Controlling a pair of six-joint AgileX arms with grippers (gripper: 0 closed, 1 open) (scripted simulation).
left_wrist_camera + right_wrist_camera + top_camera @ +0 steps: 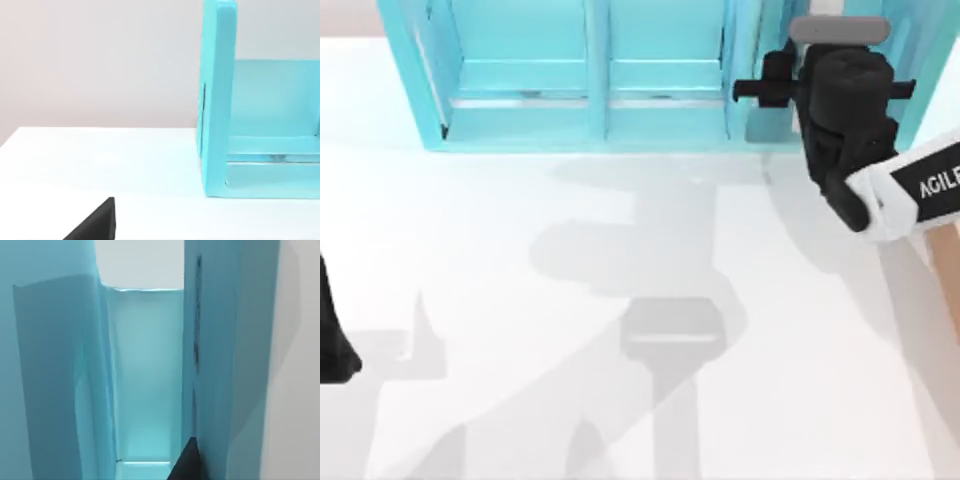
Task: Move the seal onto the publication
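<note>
The seal and the publication are out of view. My right arm reaches over the back right of the table, and its gripper (840,62) hangs above the right end of the light-blue shelf unit (590,80). The right wrist view looks down a narrow compartment of the shelf unit (145,370), with a black sliver of a fingertip (187,465) against one blue wall. My left arm (332,340) is parked at the table's left edge. A black wedge of its gripper (97,225) shows in the left wrist view, facing the shelf unit's end panel (217,100).
The shelf unit spans the back of the white table (620,300) and has upright dividers. Arm shadows fall across the table's middle. The white tabletop (100,160) runs up to the shelf unit's side panel in the left wrist view.
</note>
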